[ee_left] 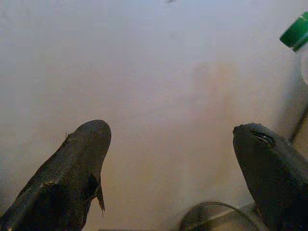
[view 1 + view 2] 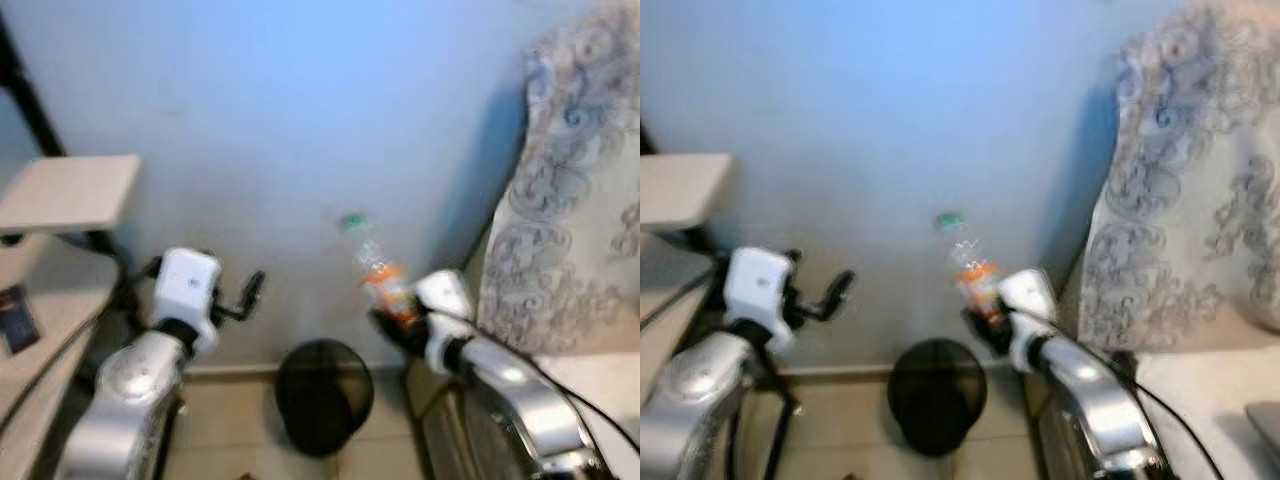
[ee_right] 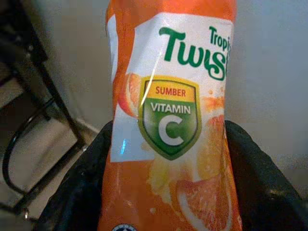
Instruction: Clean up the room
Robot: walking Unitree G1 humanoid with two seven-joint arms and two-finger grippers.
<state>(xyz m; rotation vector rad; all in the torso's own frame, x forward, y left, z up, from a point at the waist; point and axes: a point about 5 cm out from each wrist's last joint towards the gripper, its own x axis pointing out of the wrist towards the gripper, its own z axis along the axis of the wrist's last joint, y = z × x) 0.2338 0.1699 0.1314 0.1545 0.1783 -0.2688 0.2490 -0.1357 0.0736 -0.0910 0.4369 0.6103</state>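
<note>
- Right tool (image 2: 392, 322) pinches an orange-labelled bottle (image 2: 378, 265), green cap up, held above the black bin (image 2: 323, 395) by the wall.
- Left tool (image 2: 250, 290) hangs spread, empty, beside it.

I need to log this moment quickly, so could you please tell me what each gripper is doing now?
Left gripper: open, holding nothing, facing the wall.
Right gripper: closed on a bottle with an orange label.
</note>
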